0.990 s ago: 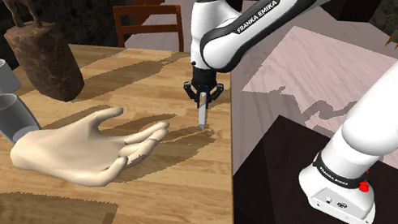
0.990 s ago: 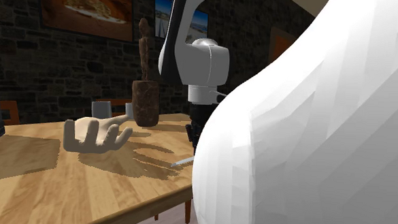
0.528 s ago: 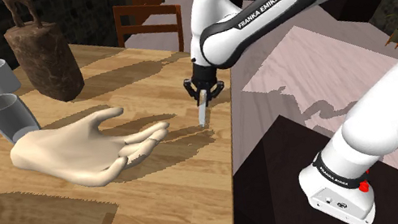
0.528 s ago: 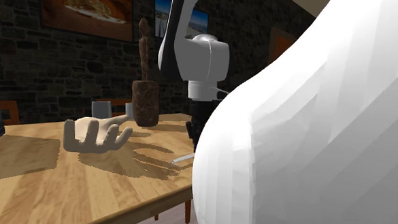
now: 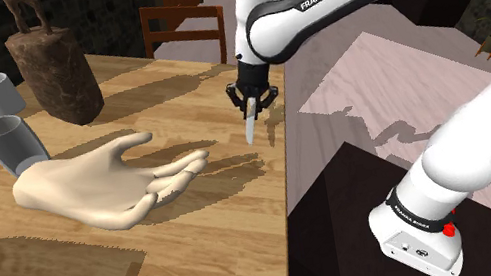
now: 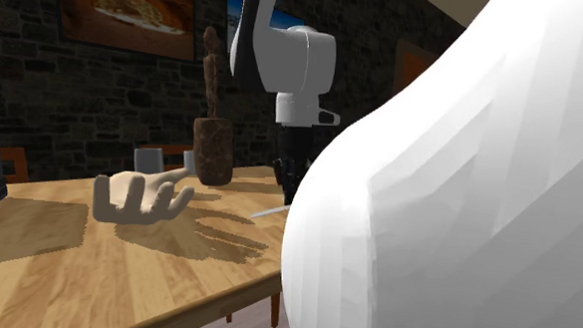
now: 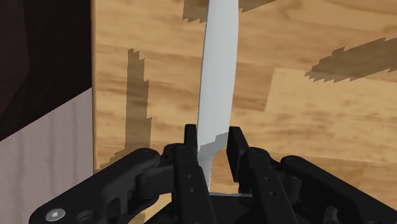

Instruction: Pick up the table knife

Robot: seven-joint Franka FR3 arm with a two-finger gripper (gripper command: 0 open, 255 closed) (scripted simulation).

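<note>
1 table knife (image 5: 251, 127) clasped in pincer (image 5: 252, 107), hand model (image 5: 104, 182) nearby, statue (image 5: 57, 79) beyond

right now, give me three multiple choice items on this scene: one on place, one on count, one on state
1. Against the table, the knife is:
A lying flat on it
B hanging above it
C under it

2. Grey cups on the table:
A two
B one
C four

3. The fingers are:
A wide open
B shut on nothing
C shut on the knife

Key:
1 B, since its shadow falls apart from it on the wood.
2 A, since two show at the shoulder view's left.
3 C, since both clasp the blade in the wrist view.
</note>
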